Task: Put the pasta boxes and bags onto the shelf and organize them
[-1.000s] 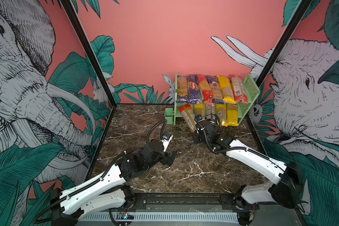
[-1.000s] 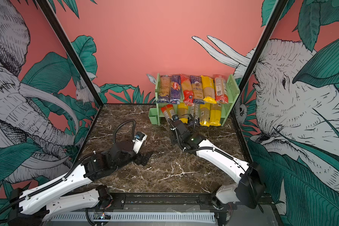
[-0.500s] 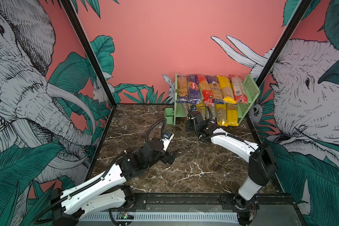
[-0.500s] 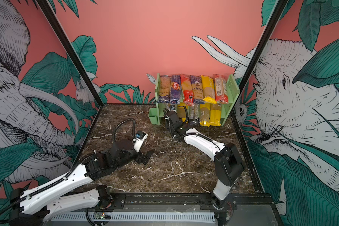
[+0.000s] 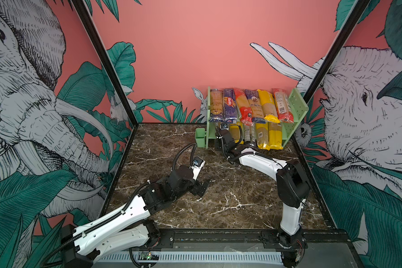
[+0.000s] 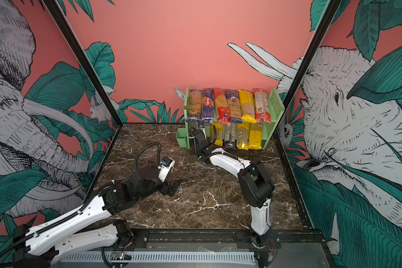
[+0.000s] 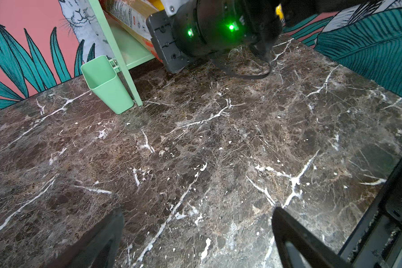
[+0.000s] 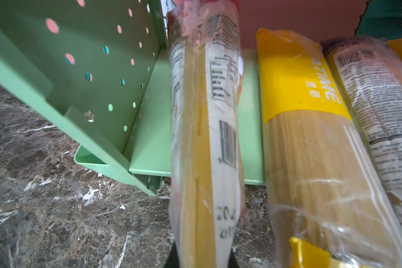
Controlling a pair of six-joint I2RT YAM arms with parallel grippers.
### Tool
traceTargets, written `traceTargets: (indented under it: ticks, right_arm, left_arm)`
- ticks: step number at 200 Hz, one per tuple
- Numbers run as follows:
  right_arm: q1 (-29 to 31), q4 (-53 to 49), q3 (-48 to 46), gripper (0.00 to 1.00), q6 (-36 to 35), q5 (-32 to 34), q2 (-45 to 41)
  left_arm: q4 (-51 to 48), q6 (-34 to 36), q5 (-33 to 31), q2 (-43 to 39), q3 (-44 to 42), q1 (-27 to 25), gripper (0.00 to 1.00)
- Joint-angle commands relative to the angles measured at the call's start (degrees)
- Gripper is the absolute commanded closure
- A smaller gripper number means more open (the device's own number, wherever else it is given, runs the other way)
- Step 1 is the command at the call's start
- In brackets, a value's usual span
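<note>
Marble table [image 5: 230,204]. Green shelf [image 5: 298,105] at 1 o'clock. The top-tier packs [image 5: 253,106] lie six abreast. Right gripper [image 8: 201,259] is clamped on a clear spaghetti pack [image 8: 204,139], whose far end sits on the lower tier's 9 o'clock side beside a yellow-ended pack [image 8: 311,150]. Left gripper [image 5: 200,188] is mid-table, jaws spread, empty. Small green cup [image 5: 200,138] hangs at the shelf's 9 o'clock.

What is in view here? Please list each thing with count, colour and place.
shelf: one, light green, two tiers, back right of table.
small cup: one, light green, at the shelf's left side.
upper-tier pasta packs: six, blue, red, yellow, clear, side by side.
lower-tier pasta packs: four, mostly yellow, lying right of the held one.
held pasta pack: one, clear with red end, lower tier's left end.
table: one, dark brown marble, under everything.
left gripper: one, black, open, high over table's middle.
right gripper: one, black, shut on held pasta pack.
</note>
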Motion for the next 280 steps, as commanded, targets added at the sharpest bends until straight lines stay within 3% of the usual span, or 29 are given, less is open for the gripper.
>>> traceTargets:
  ticks: [1,11,15,37,46,54,101,208,231,236,280]
  right_arm:
    - [-0.22,13.06,5.19,1.0,1.16,5.0,-0.66]
    - [-0.31,13.35,5.54,1.0,1.31,4.64,-0.07]
    - [-0.31,13.18,5.88,0.95,1.45,4.56,0.12]
    - [-0.57,12.19,6.72,0.43,2.49,3.22,1.03]
    - [-0.57,11.63,6.89,0.3,2.74,2.87,1.14]
    - [-0.66,11.12,6.82,0.25,2.93,2.55,1.14]
    - [-0.75,9.09,4.52,0.15,4.59,-0.73,-1.43]
    - [0.19,0.76,-8.06,0.08,13.51,-10.23,-11.96]
    - [0.94,-0.13,-12.37,0.06,14.07,-11.72,-15.62]
    - [1.17,-0.3,-13.24,0.01,14.05,-12.29,-16.58]
    - [5.15,-3.79,-21.68,0.01,10.88,-16.58,-27.95]
  left_arm:
    - [1.07,-0.94,0.09,-1.69,-0.77,0.44,0.01]
    - [0.99,-1.18,0.07,-1.86,-0.75,0.55,0.01]
    - [0.98,-1.25,0.04,-1.93,-0.88,0.5,0.01]
    - [0.63,-1.56,-0.22,-2.32,-0.84,0.52,0.01]
    - [0.41,-1.65,-0.33,-2.47,-0.89,0.5,0.01]
    - [0.2,-1.7,-0.41,-2.62,-0.9,0.5,0.01]
    - [-1.23,-2.09,-1.33,-4.12,-0.78,0.5,0.01]
    - [-6.0,-4.57,-2.15,-10.39,-2.13,0.5,0.01]
    - [-7.47,-4.81,-3.24,-12.6,-2.48,0.5,0.01]
    - [-7.87,-4.94,-3.52,-13.06,-2.62,0.46,0.01]
    - [-10.01,-7.28,-7.67,-18.06,-4.9,0.5,0.01]
